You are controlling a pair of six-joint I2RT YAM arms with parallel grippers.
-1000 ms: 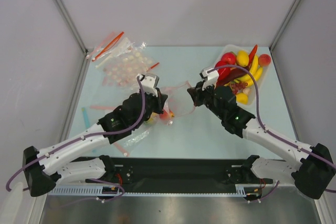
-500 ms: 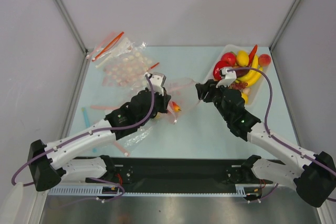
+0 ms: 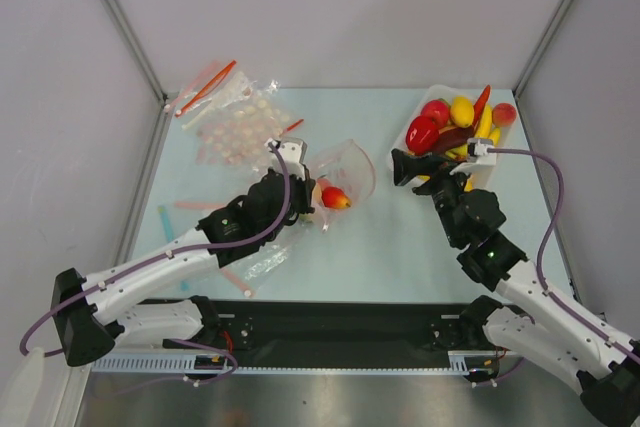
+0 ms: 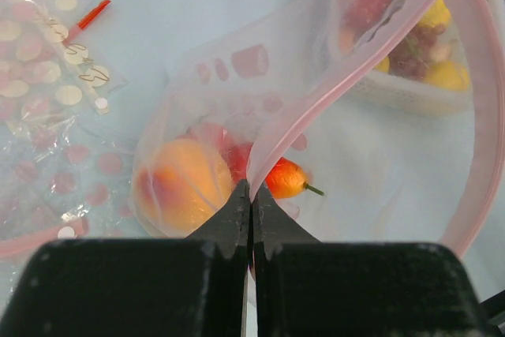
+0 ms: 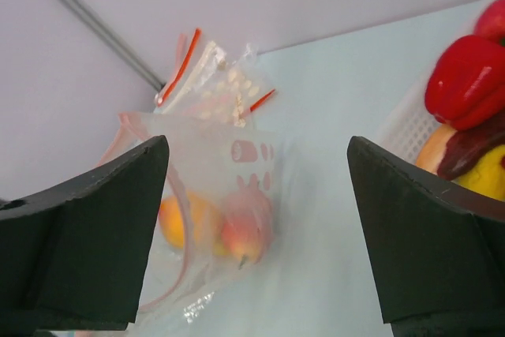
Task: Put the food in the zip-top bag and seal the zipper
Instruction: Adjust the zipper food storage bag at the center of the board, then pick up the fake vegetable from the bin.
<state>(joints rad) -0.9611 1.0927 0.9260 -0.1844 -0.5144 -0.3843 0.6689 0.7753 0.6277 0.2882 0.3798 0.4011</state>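
The zip-top bag (image 3: 350,162) sits at the centre of the overhead view, mouth gaping toward the right, its thin clear film crumpled and its pinkish-orange zipper (image 4: 331,91) curving in a loop. Inside lie a glossy orange peach (image 4: 185,183) and a small red-orange fruit (image 4: 286,179) with a green stem. The left gripper (image 4: 251,195) is pinched tight on the bag's rim (fingertips meeting on the strip), its arm stretched diagonally from lower left. Bare pale-blue table (image 3: 400,247) separates the bag from the white lattice tray (image 5: 402,136) at upper right, which holds a red pepper (image 5: 469,84). There the right gripper (image 3: 400,167) hovers, fingers spread wide, gripping nothing, apart from the bag
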